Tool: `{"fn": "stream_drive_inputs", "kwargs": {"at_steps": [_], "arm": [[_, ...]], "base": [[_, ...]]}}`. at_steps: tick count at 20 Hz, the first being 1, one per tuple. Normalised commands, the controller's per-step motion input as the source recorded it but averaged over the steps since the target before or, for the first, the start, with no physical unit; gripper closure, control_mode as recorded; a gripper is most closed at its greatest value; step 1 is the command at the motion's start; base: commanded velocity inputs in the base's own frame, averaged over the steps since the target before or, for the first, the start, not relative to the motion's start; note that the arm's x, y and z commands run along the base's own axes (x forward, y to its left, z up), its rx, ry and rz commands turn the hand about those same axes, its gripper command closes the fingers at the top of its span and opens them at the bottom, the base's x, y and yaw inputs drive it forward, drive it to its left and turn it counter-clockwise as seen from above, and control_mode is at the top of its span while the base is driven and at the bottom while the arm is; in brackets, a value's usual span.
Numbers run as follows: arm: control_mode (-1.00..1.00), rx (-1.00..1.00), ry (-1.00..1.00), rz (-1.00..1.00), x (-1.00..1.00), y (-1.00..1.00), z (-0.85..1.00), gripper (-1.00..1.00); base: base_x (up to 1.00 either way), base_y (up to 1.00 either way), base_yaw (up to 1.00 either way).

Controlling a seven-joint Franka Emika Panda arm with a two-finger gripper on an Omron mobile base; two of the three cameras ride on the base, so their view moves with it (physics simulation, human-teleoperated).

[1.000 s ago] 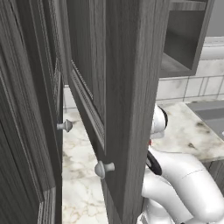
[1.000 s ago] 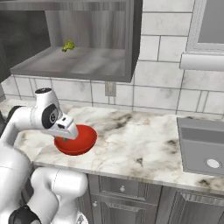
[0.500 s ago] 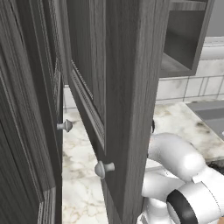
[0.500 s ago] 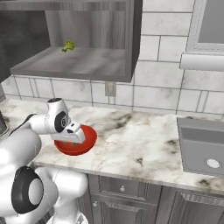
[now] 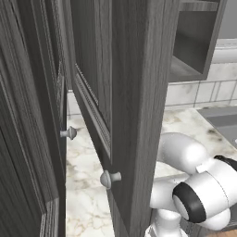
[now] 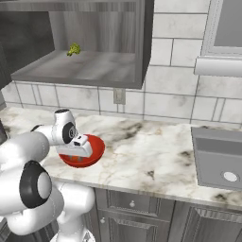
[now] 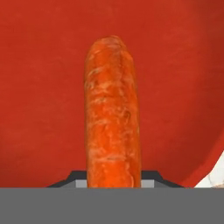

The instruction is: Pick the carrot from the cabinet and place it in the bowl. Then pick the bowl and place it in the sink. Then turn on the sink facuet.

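the gripper (image 6: 79, 147) is pinching the carrot (image 7: 113, 113), its two dark fingertips (image 7: 151, 176) set either side of the carrot's near end. the carrot's long axis runs straight away from the hand, rounded tip pointing farthest out, over the inside of the red bowl (image 6: 97, 150). the bowl sits on the marble counter (image 6: 151, 156), left of the sink (image 6: 218, 158). the arm bends low from the lower left, hand reaching into the bowl.

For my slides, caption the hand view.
Gripper holds the carrot just above the red bowl.
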Motion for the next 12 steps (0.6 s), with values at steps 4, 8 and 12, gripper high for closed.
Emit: {"fn": "stream_drive_inputs", "kwargs": {"at_steps": [4,8,12], "arm": [[-1.00,0.00,-0.01,0.00,0.01,0.00,-0.01,-1.00],[-1.00,0.00,-0.14,0.00,0.07,-0.02,0.17,-1.00],[-1.00,0.05,-0.23,-0.01,-0.03,-0.20,0.54,-1.00]], "base": [[0.00,0.00,0.00],[0.00,0.00,0.00],[0.00,0.00,0.00]]}}
